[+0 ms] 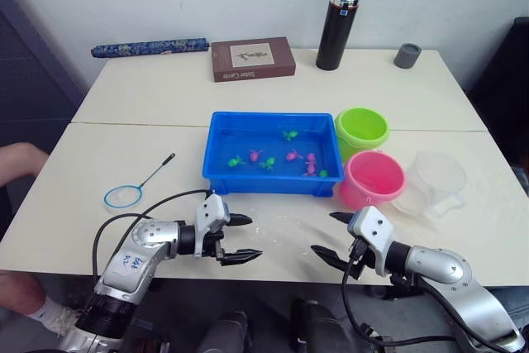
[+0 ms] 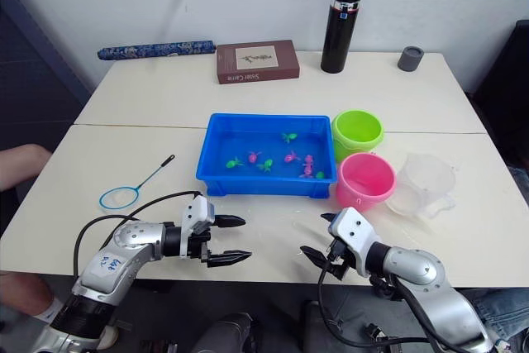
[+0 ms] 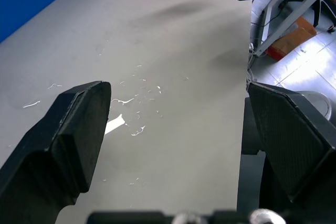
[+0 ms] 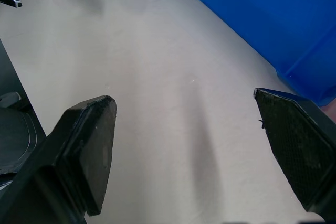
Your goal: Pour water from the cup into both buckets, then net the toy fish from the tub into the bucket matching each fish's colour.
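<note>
Left eye view: left gripper (image 1: 240,239) and right gripper (image 1: 332,236) hover spread apart, facing inward over table (image 1: 149,97)

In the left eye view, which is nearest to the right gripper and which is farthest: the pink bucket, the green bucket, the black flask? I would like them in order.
From the right gripper:
1. Pink bucket, just beyond it, beside the tub.
2. Green bucket, behind the pink one.
3. Black flask, at the table's far edge.
</note>
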Motion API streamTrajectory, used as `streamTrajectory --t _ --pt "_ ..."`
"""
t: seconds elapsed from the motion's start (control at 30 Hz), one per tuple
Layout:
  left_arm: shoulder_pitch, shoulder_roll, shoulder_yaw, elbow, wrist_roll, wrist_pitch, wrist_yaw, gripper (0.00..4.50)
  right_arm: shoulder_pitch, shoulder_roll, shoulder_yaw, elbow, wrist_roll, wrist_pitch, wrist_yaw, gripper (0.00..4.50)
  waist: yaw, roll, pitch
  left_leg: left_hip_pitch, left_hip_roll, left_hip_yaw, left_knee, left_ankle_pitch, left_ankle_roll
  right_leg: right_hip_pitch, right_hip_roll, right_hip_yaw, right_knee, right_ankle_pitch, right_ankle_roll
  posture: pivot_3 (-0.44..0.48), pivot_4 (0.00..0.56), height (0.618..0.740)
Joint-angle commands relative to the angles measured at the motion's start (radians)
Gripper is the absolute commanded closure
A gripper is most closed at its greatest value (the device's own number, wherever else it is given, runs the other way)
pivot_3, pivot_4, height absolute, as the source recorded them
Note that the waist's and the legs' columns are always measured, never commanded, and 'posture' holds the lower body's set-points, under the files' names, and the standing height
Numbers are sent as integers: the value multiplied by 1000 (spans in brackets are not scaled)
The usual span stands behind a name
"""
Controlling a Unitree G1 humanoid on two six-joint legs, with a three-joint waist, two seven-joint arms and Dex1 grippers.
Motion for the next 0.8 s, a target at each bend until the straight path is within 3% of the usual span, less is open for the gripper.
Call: streamTrajectory --t 0.03,0.17,0.27,0.43,0.6,0.8 --pt "6 16 8 -37 -11 0 -8 45 7 6 -6 -12 -11 -28 -11 0 0 0 0 0 0 0 0 0 0 0 0 0 0 0 0 0 150 740" --pt "-9 15 7 -55 -42 52 -18 45 40 23 -31 -34 -23 -29 -54 0 1 0 0 0 0 0 0 0 0 0 0 0 0 0 0 0 150 740" --pt "-67 13 20 -102 -122 132 -59 45 94 51 -123 -105 36 28 -98 0 4 0 0 0 0 0 0 0 0 0 0 0 0 0 0 0 150 740" --pt "-235 17 41 -135 -272 265 -138 45 239 130 -353 -257 138 122 -199 0 4 0 0 -1 -1 -2 0 0 0 1 -1 -1 0 0 0 0 150 740" --pt "-413 5 39 -66 -307 282 -196 45 357 247 -587 -330 229 203 -323 0 2 0 0 -1 0 -3 0 0 -1 1 0 -2 1 0 0 0 150 740" --pt "-546 -59 32 31 -293 250 -198 45 258 344 -712 -216 164 248 -571 0 -3 0 0 0 -1 -3 0 0 -1 1 0 -1 1 0 0 0 150 740"
